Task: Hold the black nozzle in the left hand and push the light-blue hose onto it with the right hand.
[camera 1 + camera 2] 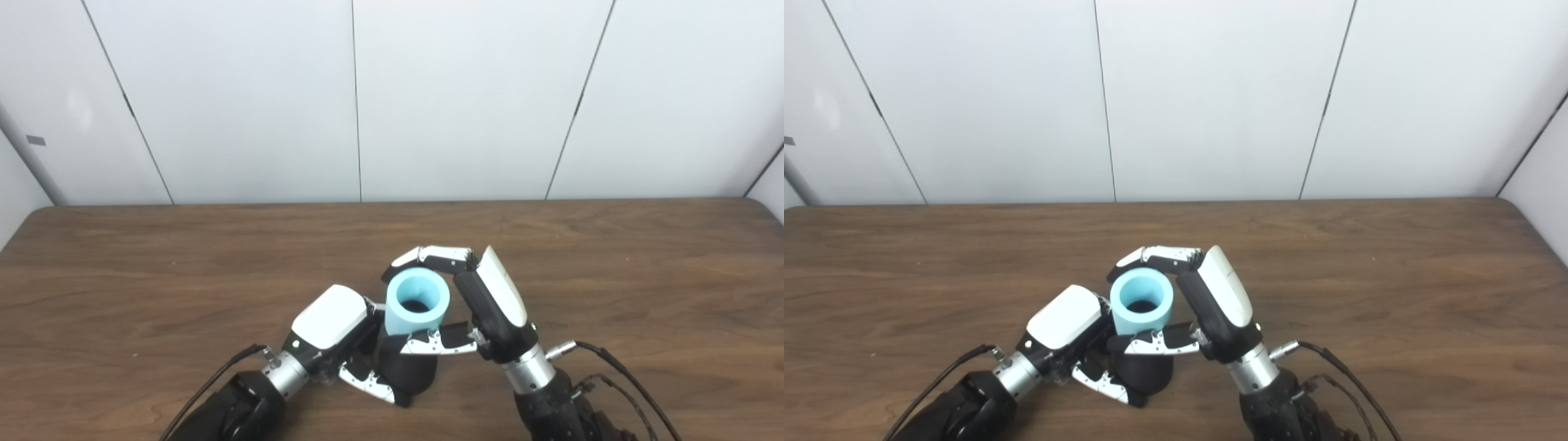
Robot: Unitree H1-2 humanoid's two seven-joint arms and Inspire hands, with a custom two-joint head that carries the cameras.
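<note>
While I watch through the head cameras, the biggest thing I have in front of me is the brown wood-grain table (184, 263), which runs well beyond both hands to either side and back to the white panelled wall (465, 98) behind them. My two arms rise from the bottom edge and meet near the table's front middle.

The right hand (484, 306) stands tilted, its white back plate facing up and to the right, and its fingers (438, 256) curl over the far side of the short light-blue foam-like hose tube (418, 303) while its thumb crosses the near side just below the tube. I read that hand as closed around the hose. Black cables (618, 367) trail off its wrist toward the lower right.

The left hand (1072, 334) lies lower and to the left of the right hand, palm turned inward, with its white back plate up. Its fingers wrap the rounded black plastic nozzle (1145, 372), so it is gripping that piece; one fingertip shows beneath the nozzle's near edge. A black cable leaves this wrist toward the lower left.

The hose sits upright between the two hands, open end up toward me, with a dark round opening visible down its bore. Its lower end meets the top of the nozzle directly under the right thumb. I cannot tell how far the hose is seated over the nozzle, because the thumb hides the joint.
</note>
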